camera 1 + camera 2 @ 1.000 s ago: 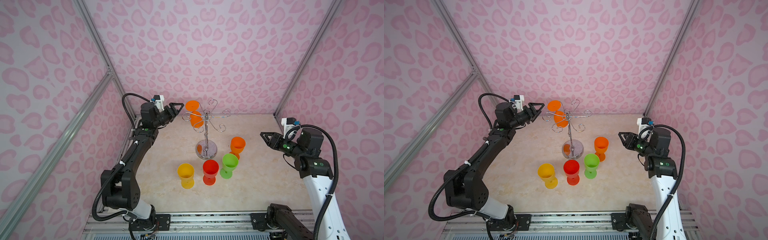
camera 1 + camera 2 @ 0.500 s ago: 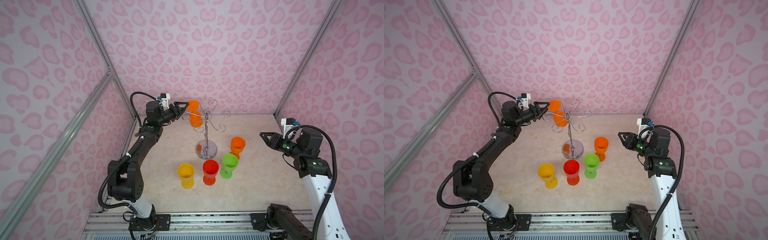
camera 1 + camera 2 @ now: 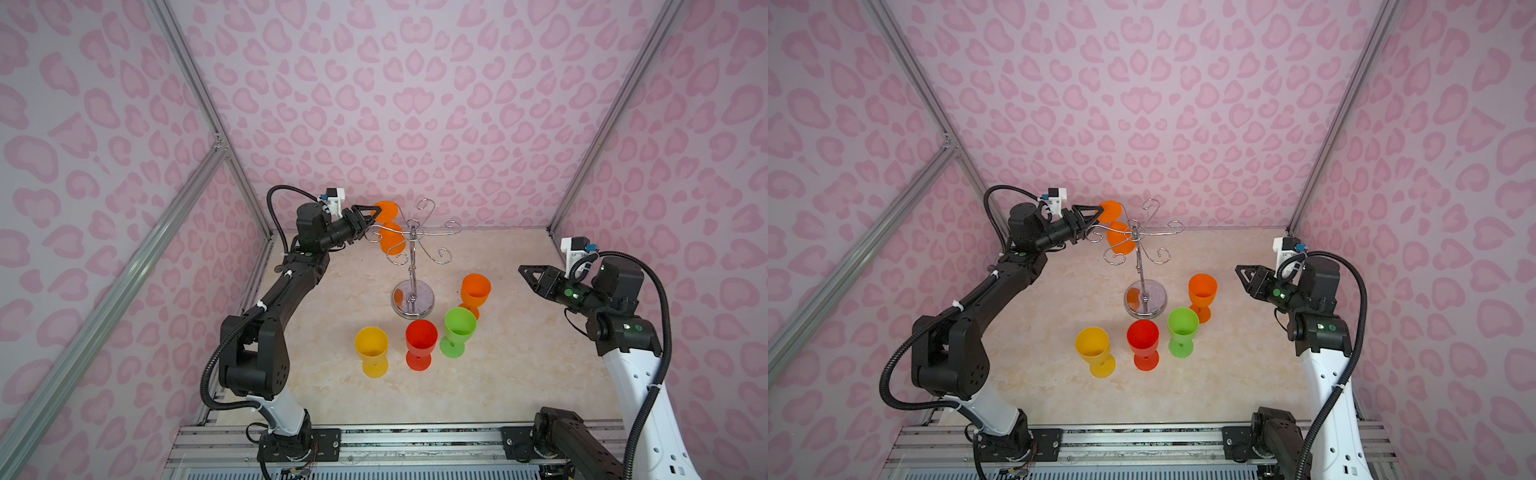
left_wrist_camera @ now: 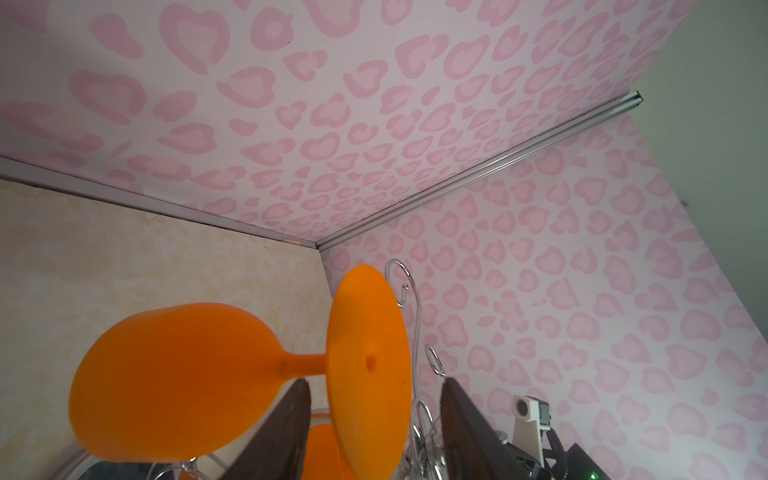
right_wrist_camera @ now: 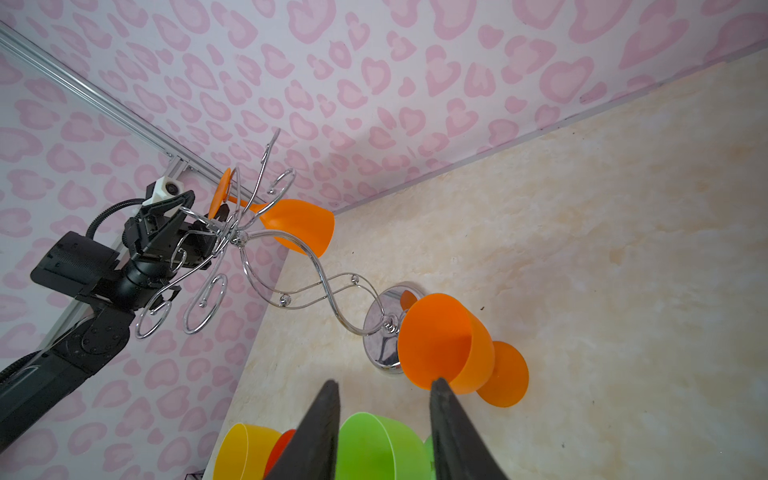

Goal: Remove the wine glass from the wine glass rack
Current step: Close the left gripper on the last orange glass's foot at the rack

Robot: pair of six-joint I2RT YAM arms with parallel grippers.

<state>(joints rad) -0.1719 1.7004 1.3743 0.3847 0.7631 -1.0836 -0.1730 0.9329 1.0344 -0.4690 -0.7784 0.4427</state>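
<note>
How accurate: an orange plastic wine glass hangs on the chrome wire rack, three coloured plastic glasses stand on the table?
Not three: both top views show four standing, a yellow plastic glass, a red glass, a green glass and an orange glass. The hanging orange wine glass on the chrome wire rack is right.

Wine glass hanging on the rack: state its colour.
The wine glass is solid orange, bowl, stem and foot alike; the left wrist view shows it best.

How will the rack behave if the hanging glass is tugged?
Rack likely tips easily: tall thin pole on a small round base. Wire arms probably flex and spring. The glass looks like light plastic, so little drag, though its foot could snag a scroll.
</note>
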